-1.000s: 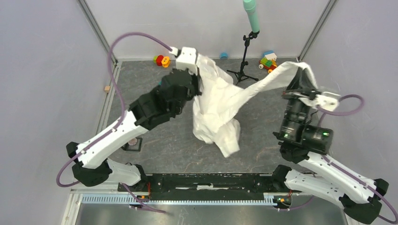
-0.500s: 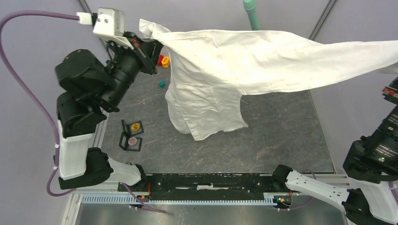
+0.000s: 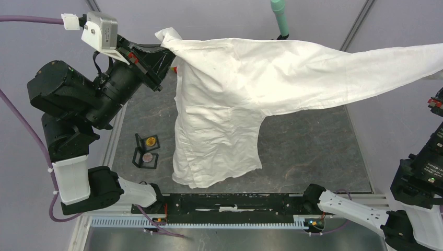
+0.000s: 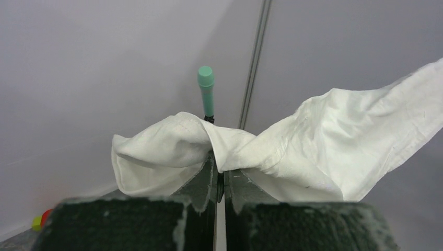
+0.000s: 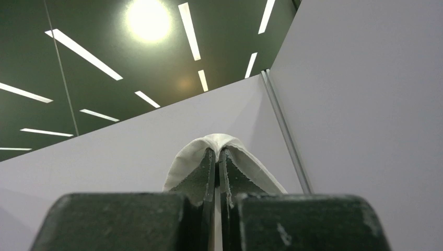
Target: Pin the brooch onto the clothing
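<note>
Hanging in mid-air over the dark table (image 3: 313,151), the white shirt (image 3: 230,99) is stretched between two robot arms. Its body droops just to the right of the open black case (image 3: 146,151), which sits on the table with two small round pieces in it, one gold and one pinkish. The left gripper (image 3: 166,55) is raised high beyond the case, on its far side. Seen from the left wrist, the left gripper (image 4: 219,157) has its jaws pressed nearly together on a bunched fold of the shirt (image 4: 324,146), with the cloth spilling over both fingers. From there one long sleeve runs well away from the case to the right, rising toward the side wall and leaving the overhead view at its edge, above the right arm (image 3: 426,167). Seen from the right wrist, the right gripper (image 5: 217,154) has its jaws closed to a sliver and pinches a small loop of white fabric (image 5: 219,141) at the tips, with bare wall and ceiling lights behind. The shirt's lower hem hangs low, right of the case and toward the near edge, and whether it touches the table cannot be told. A teal-topped stand (image 3: 279,15) rises behind the shirt, far beyond the case.
</note>
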{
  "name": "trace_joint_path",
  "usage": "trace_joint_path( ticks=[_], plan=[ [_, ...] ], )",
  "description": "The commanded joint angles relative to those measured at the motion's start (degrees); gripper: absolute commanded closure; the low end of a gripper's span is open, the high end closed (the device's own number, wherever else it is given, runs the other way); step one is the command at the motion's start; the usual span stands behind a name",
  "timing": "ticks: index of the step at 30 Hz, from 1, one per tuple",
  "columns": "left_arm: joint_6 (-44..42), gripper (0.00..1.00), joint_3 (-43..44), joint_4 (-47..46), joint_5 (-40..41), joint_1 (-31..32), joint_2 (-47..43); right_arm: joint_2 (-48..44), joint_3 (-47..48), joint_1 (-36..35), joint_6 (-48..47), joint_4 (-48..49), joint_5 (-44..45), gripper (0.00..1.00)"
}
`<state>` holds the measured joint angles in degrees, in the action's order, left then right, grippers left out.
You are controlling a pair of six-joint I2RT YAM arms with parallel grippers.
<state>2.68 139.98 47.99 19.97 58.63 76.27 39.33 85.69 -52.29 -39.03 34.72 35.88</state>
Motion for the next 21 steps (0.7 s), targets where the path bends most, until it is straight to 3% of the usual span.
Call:
trace_joint_path(
  ticks=[1, 3, 7, 9, 11, 16, 21],
  plan=[
    [-5.6, 0.98, 0.2, -7.3, -1.6, 0.2, -0.3, 1.7, -1.1, -0.1, -6.4, 2.2, 1.0, 1.00],
    [-8.0, 0.98, -0.6, -8.0, 1.3, 0.1, 2.0, 3.9, -2.7, -0.1, -13.2, 6.3, 4.2, 1.00],
    [-14.6, 0.98, 0.2, -6.8, 10.4, -1.2, 11.8, 9.4, -11.2, -0.1, -37.1, 27.0, 12.4, 1.00],
    [-12.5, 0.98, 2.2, -3.3, 8.6, -5.8, 16.9, 11.1, -16.4, -0.1, -44.0, 37.0, 14.6, 1.00],
    [-8.2, 0.98, 1.5, -0.6, 4.3, -10.8, 20.1, 11.0, -21.9, -0.1, -45.9, 39.8, 16.6, 1.00],
    [-3.5, 0.98, -4.0, -0.3, -6.5, -18.6, 25.0, 9.0, -35.3, 5.2, -38.6, 41.7, 20.0, 1.00],
    [0.1, 0.98, -4.1, 1.4, -13.8, -25.0, 32.4, 12.0, -35.9, 24.9, -6.9, 11.5, 15.1, 1.00]
  ],
)
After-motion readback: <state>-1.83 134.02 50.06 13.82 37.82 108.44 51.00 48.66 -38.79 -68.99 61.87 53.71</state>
